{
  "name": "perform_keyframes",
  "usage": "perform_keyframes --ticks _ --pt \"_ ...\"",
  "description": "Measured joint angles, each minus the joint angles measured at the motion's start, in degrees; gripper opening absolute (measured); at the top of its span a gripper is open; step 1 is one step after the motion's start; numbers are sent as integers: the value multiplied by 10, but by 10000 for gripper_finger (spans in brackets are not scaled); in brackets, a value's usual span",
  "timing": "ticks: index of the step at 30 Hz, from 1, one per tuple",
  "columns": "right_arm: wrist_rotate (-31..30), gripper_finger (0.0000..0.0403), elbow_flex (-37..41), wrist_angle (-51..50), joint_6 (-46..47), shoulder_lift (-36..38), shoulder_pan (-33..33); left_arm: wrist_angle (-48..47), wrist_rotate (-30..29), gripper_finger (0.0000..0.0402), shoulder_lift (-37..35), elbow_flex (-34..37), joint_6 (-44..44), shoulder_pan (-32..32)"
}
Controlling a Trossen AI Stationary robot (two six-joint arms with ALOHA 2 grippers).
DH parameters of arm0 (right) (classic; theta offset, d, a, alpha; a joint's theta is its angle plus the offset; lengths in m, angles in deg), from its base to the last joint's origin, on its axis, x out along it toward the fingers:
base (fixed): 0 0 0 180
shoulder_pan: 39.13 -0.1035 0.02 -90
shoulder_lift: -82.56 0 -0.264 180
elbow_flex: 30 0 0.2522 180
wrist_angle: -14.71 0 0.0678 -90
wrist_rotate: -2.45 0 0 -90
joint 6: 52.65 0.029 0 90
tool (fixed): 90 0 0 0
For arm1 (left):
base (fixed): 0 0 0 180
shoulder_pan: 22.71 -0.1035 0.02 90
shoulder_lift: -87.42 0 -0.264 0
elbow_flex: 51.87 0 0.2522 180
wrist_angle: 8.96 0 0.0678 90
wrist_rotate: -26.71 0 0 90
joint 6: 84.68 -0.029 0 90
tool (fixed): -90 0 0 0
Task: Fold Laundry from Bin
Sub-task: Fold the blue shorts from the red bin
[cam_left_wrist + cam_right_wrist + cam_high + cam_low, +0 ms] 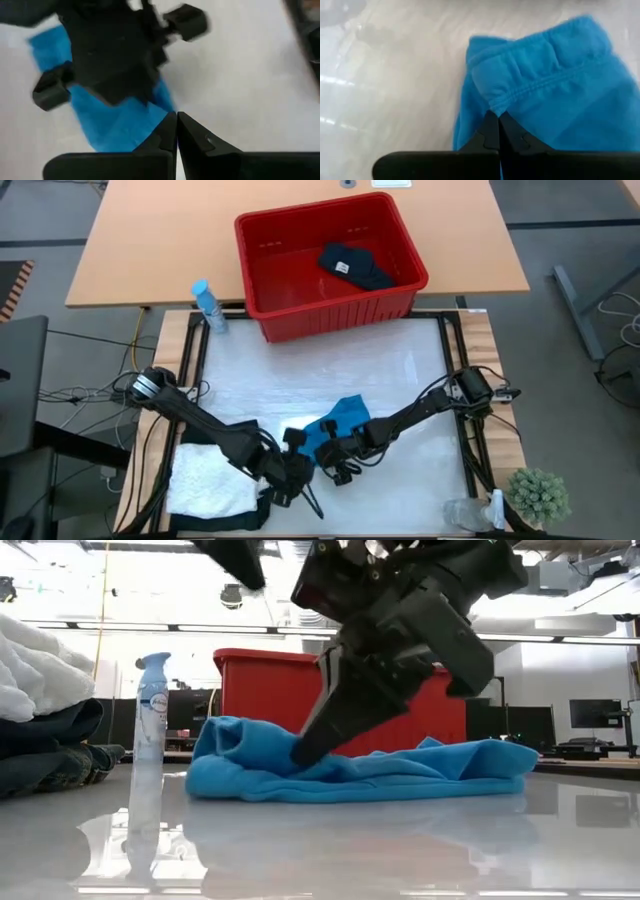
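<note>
A: One gripper is low on the table [400,380], the other higher up, both near the blue cloth [340,423]; why so close together?

B: I think only the right one works the cloth, while the left hovers near. The right gripper [495,118] has its fingers pressed together on a seam at the edge of the cloth, so it pinches that hem; the left gripper [176,119] is also clenched, but empty and raised clear of the cloth.

A: And the cloth itself, where does it lie?

B: On the near part of the white mat, between the two arms, bunched and not flat; in the low view it makes a long heap with one end raised, in front of the bin [270,680].

A: The bin is not empty?

B: No; one dark garment [355,266] lies inside, toward its right wall, so more laundry waits; the bin stands at the far edge of the mat, well apart from the grippers.

A: What is the pile at the left?

B: A white cloth [205,477] on a dark one, beside the left arm; it seems to be the place for finished pieces, out of the working area. A spray bottle [208,307] stands just beside the bin.
</note>
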Motion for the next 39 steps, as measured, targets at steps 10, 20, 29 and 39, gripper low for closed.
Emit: perform_keyframes --ticks 10,20,29,39 --pt "1 14 -9 6 0 4 -5 -45 -72 0 7 8 32 -2" --pt "6 14 -37 6 -11 4 -10 -37 -90 0 7 8 42 -2" --pt "34 21 -33 1 -35 4 -16 36 -94 0 7 39 67 -1" --pt "46 34 -33 -4 -42 4 -16 117 -76 0 8 99 97 9"
